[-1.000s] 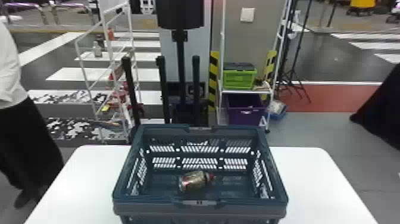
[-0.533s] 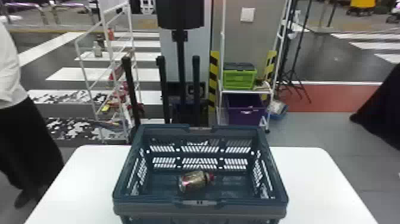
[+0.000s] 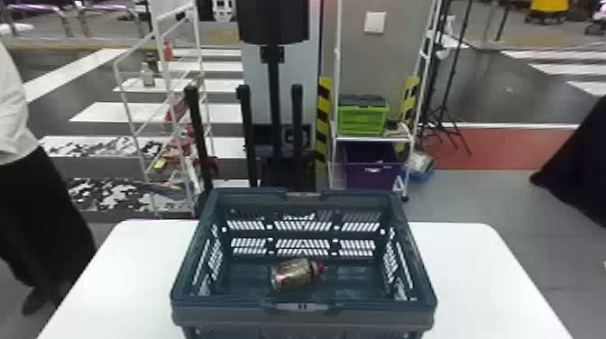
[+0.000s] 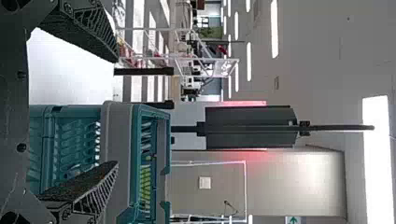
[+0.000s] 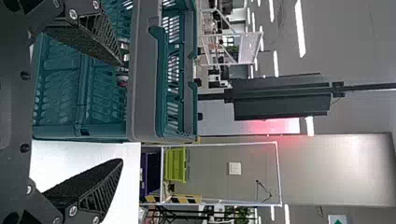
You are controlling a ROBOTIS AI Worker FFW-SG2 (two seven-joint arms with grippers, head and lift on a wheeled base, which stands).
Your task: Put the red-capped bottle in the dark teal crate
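**Bottle (image 3: 292,274) inside crate (image 3: 216,316); both sets of jaws spread**

Head view: crate, dark teal, open-topped, on white bench (image 3: 487,275), bottom centre of frame. Bottle lies on its side on crate floor, lower centre, nearer the front wall than the back; red cap (image 3: 319,267) points to frame right.

Left gripper (image 4: 116,112), left wrist view: jaws spread wide, crate beyond them. Right gripper (image 5: 122,112), right wrist view: jaws likewise well apart, crate and bench beyond.

Background, head view, right of upper centre: green bin (image 3: 362,121) on a rack shelf, purple bin (image 3: 372,176) below it.
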